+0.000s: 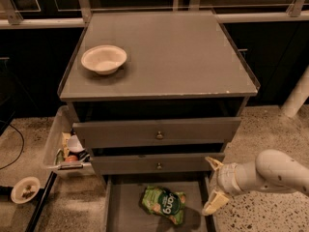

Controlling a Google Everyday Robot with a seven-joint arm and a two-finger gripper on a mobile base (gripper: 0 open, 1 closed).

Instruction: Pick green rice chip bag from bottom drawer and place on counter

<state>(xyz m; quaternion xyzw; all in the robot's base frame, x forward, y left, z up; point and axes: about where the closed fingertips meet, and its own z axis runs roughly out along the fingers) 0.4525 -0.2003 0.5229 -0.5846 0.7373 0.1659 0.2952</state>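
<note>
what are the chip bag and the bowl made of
The green rice chip bag looks like thin plastic film, crinkled and printed. The white bowl looks matte, maybe paper or plastic. The gripper hangs open right of the bag, beside the bottom drawer.

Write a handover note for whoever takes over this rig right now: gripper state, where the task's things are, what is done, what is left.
Gripper: the cream two-finger gripper is open and empty. It hangs by the right wall of the drawer, to the right of the bag and not touching it.
Things: the crinkled light-green rice chip bag lies on the floor of the pulled-out shallow grey bottom drawer. The flat grey counter has a white bowl on its left side.
Done: the drawer is open.
Left: reach in, grasp the bag, lift it out, and set it on the counter.
</note>
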